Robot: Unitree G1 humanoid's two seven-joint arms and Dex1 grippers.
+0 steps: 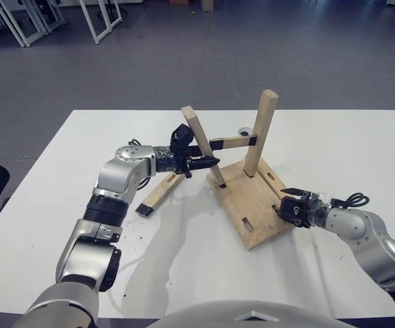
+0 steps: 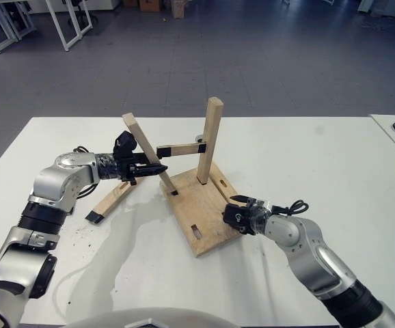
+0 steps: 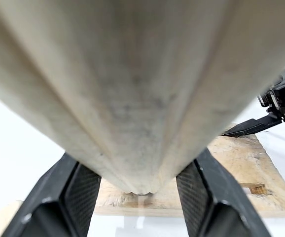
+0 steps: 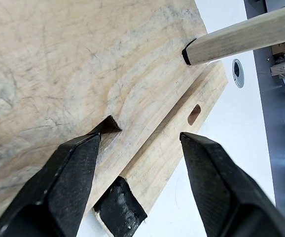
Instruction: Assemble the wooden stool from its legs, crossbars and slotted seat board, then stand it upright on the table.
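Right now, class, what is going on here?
A robot is midway through an assembly. Its left gripper is shut on the tilted leg, which stands on the seat board and is not yet joined to the crossbar on an upright leg. The right gripper, fingers open, sits at the board's near edge. Another piece lies loose on the table.

The pale seat board (image 1: 252, 205) lies flat, its slots facing up. Two legs stand in it: the upright leg (image 1: 260, 133) at its 12 o'clock end, and the leaning leg (image 1: 202, 145), which tilts toward 11 o'clock. A crossbar (image 1: 233, 143) (black-tipped) is set in the upright leg only. A loose bar (image 1: 160, 193) lies at the board's 9 o'clock.
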